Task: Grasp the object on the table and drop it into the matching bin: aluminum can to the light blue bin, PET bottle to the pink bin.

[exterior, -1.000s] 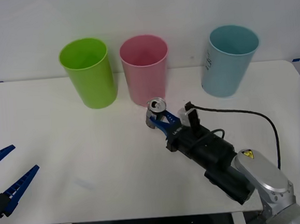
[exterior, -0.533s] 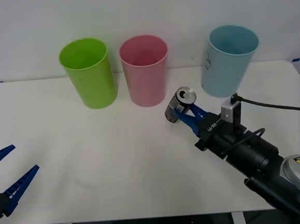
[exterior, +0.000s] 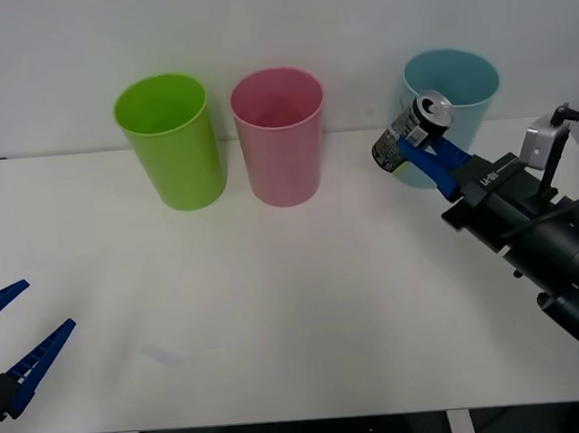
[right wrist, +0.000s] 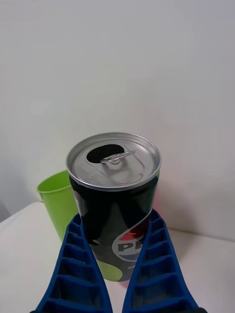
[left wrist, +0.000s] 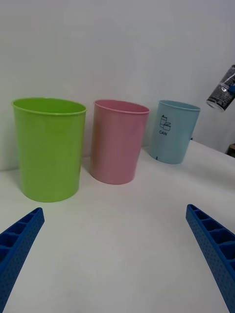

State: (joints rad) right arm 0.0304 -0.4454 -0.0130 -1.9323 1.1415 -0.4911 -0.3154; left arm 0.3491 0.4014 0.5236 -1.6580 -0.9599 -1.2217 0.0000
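One can (exterior: pixel 412 132), clamped in the right gripper (exterior: pixel 427 151), three bins, left gripper (exterior: pixel 13 334) spread open.

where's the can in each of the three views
Front view: the can is tilted in the air, clamped by the right gripper, in front of the light blue bin near its rim.
Right wrist view: the can stands mid-picture between the blue fingers.
Left wrist view: the can hangs at the picture's edge, higher than the light blue bin.
Shared landmark: the lime green bin.
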